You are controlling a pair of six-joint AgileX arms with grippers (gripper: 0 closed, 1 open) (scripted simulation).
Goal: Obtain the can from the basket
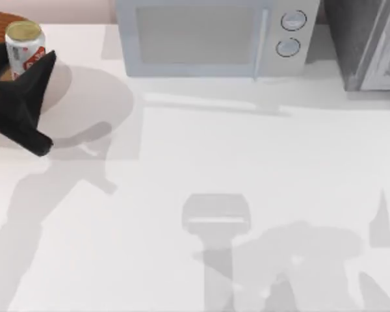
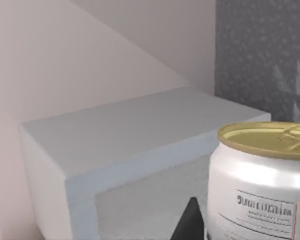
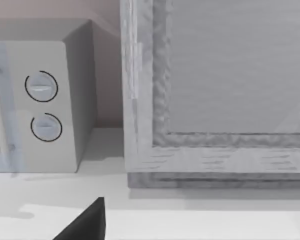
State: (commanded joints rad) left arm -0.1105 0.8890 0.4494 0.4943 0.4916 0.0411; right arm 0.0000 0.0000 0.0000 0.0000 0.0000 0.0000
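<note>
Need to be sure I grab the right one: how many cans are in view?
1. The can stands at the table's far left corner over the basket, against the left gripper. The arm may hide others.

the can (image 2: 262, 187) label carries small dark print, too blurred to read.

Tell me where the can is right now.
In the top view the can is at the table's far left corner, in the left gripper, by the basket, left of the microwave.
</note>
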